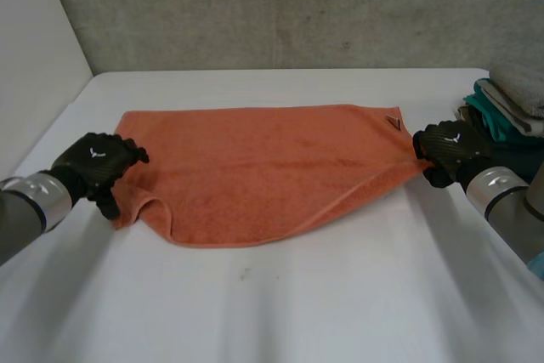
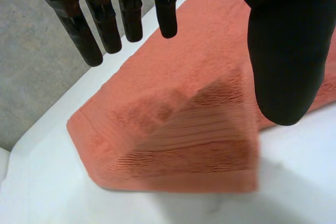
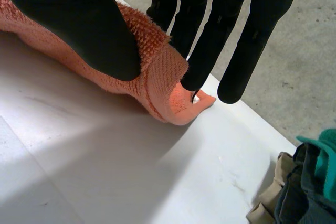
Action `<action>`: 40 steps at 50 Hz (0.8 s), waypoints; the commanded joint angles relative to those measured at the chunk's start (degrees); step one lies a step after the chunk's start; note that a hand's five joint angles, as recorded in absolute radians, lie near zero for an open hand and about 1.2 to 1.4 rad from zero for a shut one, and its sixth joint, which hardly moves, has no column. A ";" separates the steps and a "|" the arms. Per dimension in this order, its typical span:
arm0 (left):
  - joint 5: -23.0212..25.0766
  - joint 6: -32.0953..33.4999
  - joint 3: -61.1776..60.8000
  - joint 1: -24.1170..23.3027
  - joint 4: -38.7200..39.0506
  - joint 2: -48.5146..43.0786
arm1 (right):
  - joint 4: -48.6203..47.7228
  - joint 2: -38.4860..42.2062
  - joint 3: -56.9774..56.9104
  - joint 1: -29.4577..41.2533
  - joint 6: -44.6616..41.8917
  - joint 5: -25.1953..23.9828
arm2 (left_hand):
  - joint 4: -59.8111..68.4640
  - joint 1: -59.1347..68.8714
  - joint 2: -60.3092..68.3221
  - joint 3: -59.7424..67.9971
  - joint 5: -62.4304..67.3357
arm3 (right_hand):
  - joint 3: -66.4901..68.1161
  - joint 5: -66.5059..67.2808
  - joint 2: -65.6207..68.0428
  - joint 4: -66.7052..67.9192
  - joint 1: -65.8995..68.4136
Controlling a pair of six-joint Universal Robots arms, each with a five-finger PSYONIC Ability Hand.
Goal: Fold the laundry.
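Salmon-orange terry, that's the towel [image 1: 263,167] we're looking at. It's spread out across the middle of the white table [image 1: 297,312], long side running from one arm to the other. The far edge is pretty straight, while the near edge sags in a curve and has a little ripple close to the left end.

The left hand [image 1: 98,163] is at the towel's left end, by the near corner. From the left wrist view the fingers [image 2: 131,14] are straight and spread, with the thumb [image 2: 283,51] held well apart from them. The towel corner [image 2: 173,129] lies flat on the table underneath, so that hand is released and isn't gripping anything.

The right hand [image 1: 450,149] is at the opposite end, on the right corner. Up close the cloth [image 3: 163,77] is bunched there. The thumb [image 3: 79,19] presses on one side and the straight fingers [image 3: 210,40] are on the other, so it's got that corner pinched. The corner is held up off the table.

There's a small dark tag [image 1: 392,121] on the far right corner of the towel, just beside that hand.

Off to the right edge of the table sits a pile of clothes [image 1: 510,112] in teal, grey and beige, apart from the towel.
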 commanded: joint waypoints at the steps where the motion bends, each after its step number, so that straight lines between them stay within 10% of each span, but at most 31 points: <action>1: -1.56 -6.47 -6.64 -3.02 9.34 1.27 | 0.02 0.49 0.29 -0.10 -0.58 -0.25 | 0.48 -0.48 0.10 0.03 0.80 | 11.83 11.51 12.85 11.29 20.43; 17: -14.92 -8.06 3.28 -10.49 15.16 -13.41 | 0.37 0.58 0.56 -0.45 -1.81 0.10 | 8.04 7.08 7.66 7.59 8.36 | 11.83 11.51 12.85 11.29 20.43; 40: -25.65 0.29 -1.63 -3.46 25.53 -10.78 | 2.04 0.58 -0.06 -0.98 -2.78 0.28 | 19.99 19.04 19.61 19.54 20.32 | 11.83 11.51 12.85 11.29 20.43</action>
